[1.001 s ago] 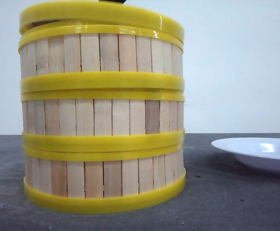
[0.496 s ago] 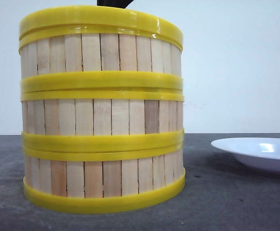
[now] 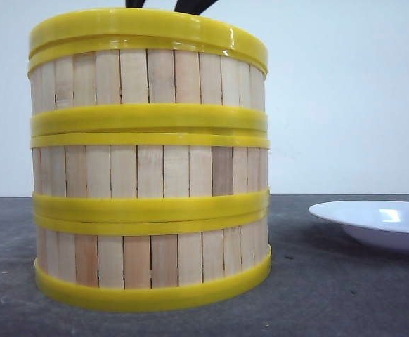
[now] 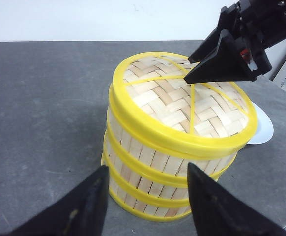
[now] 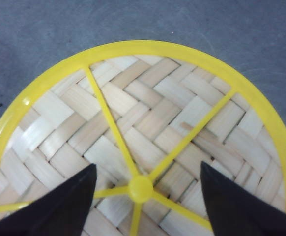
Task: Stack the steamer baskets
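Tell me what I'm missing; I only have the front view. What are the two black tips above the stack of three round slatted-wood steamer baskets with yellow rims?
Observer: They are the fingers of the right gripper, open above the domed woven lid with yellow rim that caps the steamer baskets.
Operator: Is it gripping anything on that lid?
Observer: No. The right wrist view shows the lid's small yellow knob between the spread fingers, with clear gaps on both sides.
Operator: Where is the other arm?
Observer: The left gripper is open beside the stack, touching nothing.
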Available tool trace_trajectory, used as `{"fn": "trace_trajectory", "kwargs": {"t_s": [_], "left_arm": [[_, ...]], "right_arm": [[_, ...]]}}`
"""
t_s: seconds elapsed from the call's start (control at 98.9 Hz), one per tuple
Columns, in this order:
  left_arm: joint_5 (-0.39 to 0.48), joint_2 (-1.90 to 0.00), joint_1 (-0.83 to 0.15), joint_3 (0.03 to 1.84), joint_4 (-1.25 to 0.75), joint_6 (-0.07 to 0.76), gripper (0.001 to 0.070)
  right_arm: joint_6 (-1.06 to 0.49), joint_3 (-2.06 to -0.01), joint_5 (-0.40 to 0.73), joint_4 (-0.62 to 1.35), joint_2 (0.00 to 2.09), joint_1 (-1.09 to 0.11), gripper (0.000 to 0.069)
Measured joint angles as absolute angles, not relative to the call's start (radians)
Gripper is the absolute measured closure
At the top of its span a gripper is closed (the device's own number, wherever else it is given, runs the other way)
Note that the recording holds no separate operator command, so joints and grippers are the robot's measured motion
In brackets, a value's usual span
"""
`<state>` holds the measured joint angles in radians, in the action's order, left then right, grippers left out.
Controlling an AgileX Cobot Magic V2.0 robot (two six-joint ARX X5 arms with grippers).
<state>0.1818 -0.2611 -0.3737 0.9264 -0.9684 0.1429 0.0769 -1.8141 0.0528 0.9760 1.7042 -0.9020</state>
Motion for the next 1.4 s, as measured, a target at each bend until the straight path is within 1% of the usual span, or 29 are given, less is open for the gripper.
{"fn": "trace_trajectory", "kwargs": {"t_s": [0.172,0.263,0.556,0.799,0.931,1.052,1.173,1.254,1.396], "left_arm": [[0.182,-0.261,-0.374,0.926,-0.969,0.143,0.0411],[0.182,-0.261,-0.374,0.926,-0.968,0.142,0.0411],[0.182,-0.261,-0.374,0.926,-0.952,0.143,0.0411],[0.182,-0.261,-0.374,0.926,-0.915,0.131,0.0411],[0.182,-0.261,-0.374,0.922,-0.879,0.107,0.0411],[0.182,-0.26,-0.374,0.877,-0.854,0.094,0.0411],[0.187,-0.244,-0.374,0.811,-0.822,0.09,0.0411],[0.203,-0.218,-0.374,0.77,-0.801,0.089,0.0411],[0.207,-0.202,-0.374,0.755,-0.791,0.089,0.0411]], "right_arm": [[0.067,-1.842,0.057,0.966,1.682,-0.902,0.0251],[0.058,-1.842,0.087,0.949,1.625,-0.907,0.0251],[0.048,-1.858,0.252,0.941,1.339,-0.933,0.0251],[0.048,-1.828,0.393,1.015,1.174,-0.936,0.0251],[0.056,-1.697,0.444,1.006,1.043,-0.937,0.0251],[0.088,-1.5,0.497,0.941,0.894,-0.942,0.0251],[0.141,-1.266,0.509,0.876,0.73,-0.942,0.0251],[0.189,-1.118,0.509,0.867,0.624,-0.942,0.0251],[0.259,-0.953,0.509,0.875,0.504,-0.942,0.0251]]}}
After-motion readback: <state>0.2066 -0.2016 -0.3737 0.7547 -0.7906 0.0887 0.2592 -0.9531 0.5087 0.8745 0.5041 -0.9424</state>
